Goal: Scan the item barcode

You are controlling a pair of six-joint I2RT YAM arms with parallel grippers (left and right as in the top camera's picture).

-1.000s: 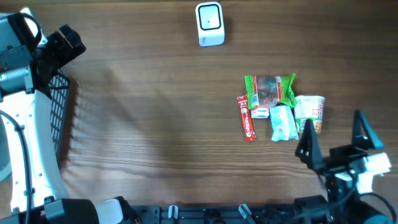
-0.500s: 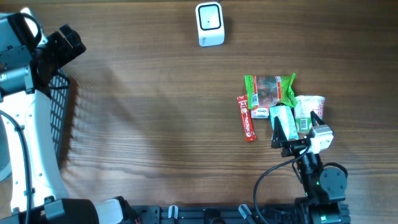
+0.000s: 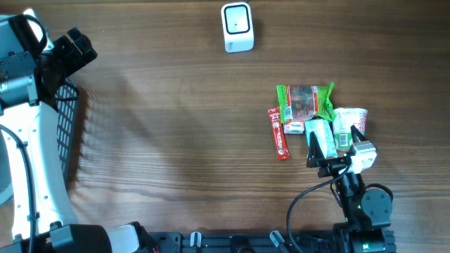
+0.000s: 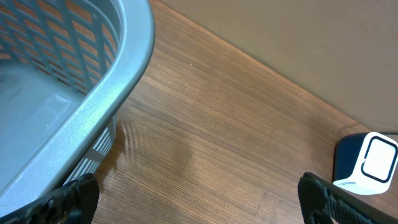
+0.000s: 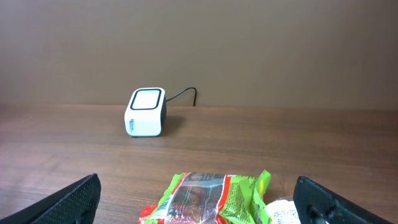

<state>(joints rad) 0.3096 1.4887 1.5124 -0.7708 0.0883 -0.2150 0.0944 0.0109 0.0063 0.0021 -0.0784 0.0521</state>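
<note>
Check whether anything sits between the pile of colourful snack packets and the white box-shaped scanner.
Nothing visible does: only bare brown wooden table lies between the colourful snack packets and the white box-shaped scanner.

A white barcode scanner (image 3: 237,27) with a dark-framed square window stands upright, its cable trailing behind it. Well apart from the scanner, below and to its right in the overhead view, five grocery items lie huddled together. A green snack bag (image 3: 304,103) with a clear panel lies flat, nearest the scanner. A slim red stick pack (image 3: 278,133) lies lengthwise on the cluster's left edge. A small white carton (image 3: 294,126) touches the bag's lower edge, with a pale green pouch (image 3: 318,130) just beside it. A cup of noodles (image 3: 349,121), apparently on its side, lies farthest right.
</note>
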